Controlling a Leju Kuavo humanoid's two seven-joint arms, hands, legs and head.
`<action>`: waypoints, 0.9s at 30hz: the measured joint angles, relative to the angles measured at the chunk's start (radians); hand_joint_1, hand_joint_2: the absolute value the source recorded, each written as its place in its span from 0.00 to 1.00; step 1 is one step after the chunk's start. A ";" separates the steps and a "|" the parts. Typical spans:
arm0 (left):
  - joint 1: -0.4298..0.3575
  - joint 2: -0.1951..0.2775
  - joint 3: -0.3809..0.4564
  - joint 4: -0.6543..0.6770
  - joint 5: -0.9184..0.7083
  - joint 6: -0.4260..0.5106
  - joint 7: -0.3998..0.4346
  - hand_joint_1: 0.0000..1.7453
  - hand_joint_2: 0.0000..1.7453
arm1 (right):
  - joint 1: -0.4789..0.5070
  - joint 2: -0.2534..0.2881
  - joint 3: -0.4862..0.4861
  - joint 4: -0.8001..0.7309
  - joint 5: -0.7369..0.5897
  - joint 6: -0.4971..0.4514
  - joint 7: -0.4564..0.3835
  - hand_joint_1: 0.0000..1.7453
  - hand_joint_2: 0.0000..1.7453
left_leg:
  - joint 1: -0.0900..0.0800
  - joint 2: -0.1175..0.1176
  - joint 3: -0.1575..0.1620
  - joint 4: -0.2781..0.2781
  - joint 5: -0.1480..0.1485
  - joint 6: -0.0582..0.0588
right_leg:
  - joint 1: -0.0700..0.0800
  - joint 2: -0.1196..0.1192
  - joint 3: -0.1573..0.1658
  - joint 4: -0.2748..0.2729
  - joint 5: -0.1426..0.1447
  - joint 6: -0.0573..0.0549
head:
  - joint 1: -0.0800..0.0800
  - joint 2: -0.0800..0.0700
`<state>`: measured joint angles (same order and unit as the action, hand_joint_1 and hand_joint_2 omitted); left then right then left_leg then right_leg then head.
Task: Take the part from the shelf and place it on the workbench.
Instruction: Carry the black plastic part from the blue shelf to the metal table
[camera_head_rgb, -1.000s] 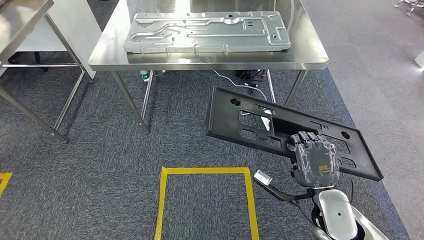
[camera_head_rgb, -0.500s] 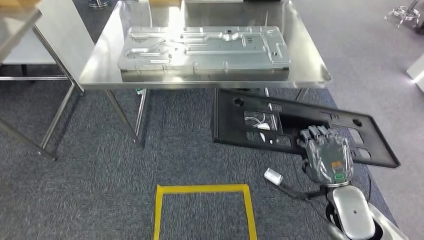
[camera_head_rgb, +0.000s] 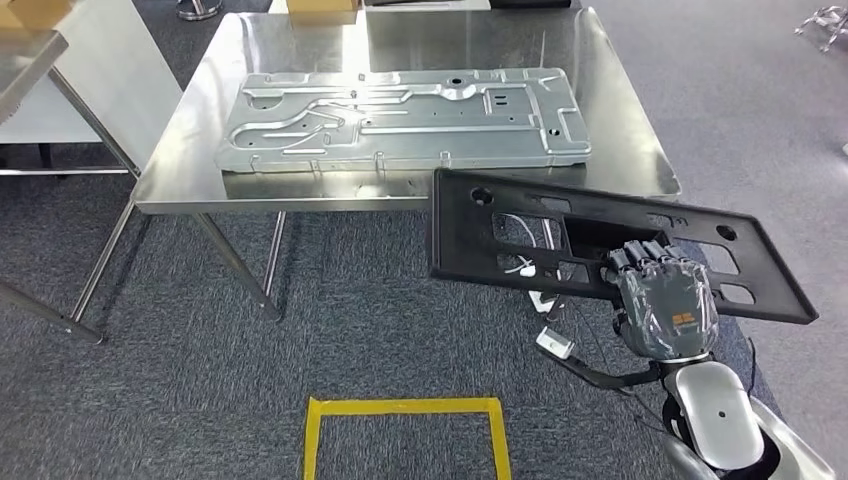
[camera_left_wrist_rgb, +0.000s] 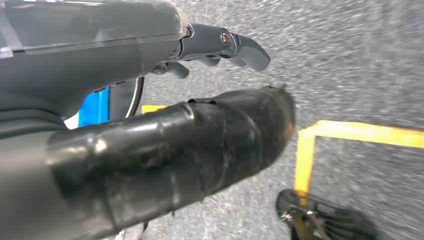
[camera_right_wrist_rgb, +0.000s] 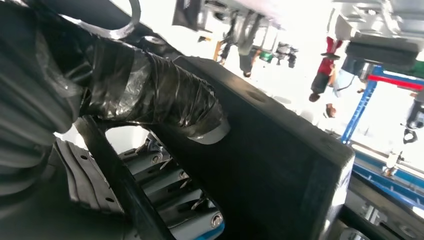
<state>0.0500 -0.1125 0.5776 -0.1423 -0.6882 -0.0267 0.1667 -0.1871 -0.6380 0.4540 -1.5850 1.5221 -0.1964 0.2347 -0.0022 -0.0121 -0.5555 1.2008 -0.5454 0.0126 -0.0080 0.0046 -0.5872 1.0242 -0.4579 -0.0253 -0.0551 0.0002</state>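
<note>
One black plastic part (camera_head_rgb: 600, 245), a long flat panel full of rectangular cutouts and round holes, sits at centre-right of the head view, gripped along its near edge by the right robot hand (camera_head_rgb: 665, 300), with its far edge over the front of the shiny steel desk (camera_head_rgb: 410, 195). One stamped, ribbed grey metal sheet (camera_head_rgb: 400, 120) lies flat on that desk, and one yellow tape rectangle (camera_head_rgb: 405, 407) marks the grey carpet at the bottom. The left robot hand (camera_left_wrist_rgb: 150, 125) holds nothing, fingers curled a bit over the carpet.

The right robot hand (camera_head_rgb: 665, 305) has a grey back under clear film, bearing an orange marking, perhaps a logo, and dark ribbed fingers (camera_head_rgb: 640, 256). Its forearm (camera_head_rgb: 718, 415) is smooth silver with one small screw. The left robot hand (camera_left_wrist_rgb: 150, 130) has a thumb wrapped in glossy black tape.
</note>
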 joint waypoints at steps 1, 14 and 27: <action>0.000 0.000 0.000 0.000 0.000 0.000 0.000 0.00 0.00 | -0.002 0.000 0.000 0.000 0.000 0.000 -0.001 1.00 1.00 | 0.002 0.002 -0.042 0.049 -0.025 -0.004 | 0.001 -0.001 0.016 -0.006 -0.011 -0.002 | -0.001 0.000; 0.005 0.000 0.000 0.000 -0.009 0.000 0.000 0.00 0.00 | -0.107 0.028 0.054 0.031 0.028 0.035 -0.012 1.00 1.00 | -0.018 0.009 -0.103 -0.170 0.144 0.034 | -0.004 0.010 0.149 0.013 -0.115 0.032 | 0.000 0.000; 0.001 -0.009 0.000 0.000 -0.027 -0.002 0.006 0.00 0.00 | -0.290 0.134 0.216 0.176 0.045 0.086 0.007 1.00 1.00 | -0.005 -0.013 0.100 -0.195 -0.013 0.021 | -0.006 -0.005 -0.105 0.031 0.066 0.034 | 0.001 0.000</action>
<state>0.0505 -0.1212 0.5777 -0.1423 -0.7148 -0.0286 0.1727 -0.4772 -0.5039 0.6699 -1.4088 1.5676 -0.1102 0.2421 -0.0071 -0.0249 -0.4555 1.0058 -0.5580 0.0340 -0.0136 -0.0003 -0.6919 1.0552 -0.3921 0.0083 -0.0546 0.0002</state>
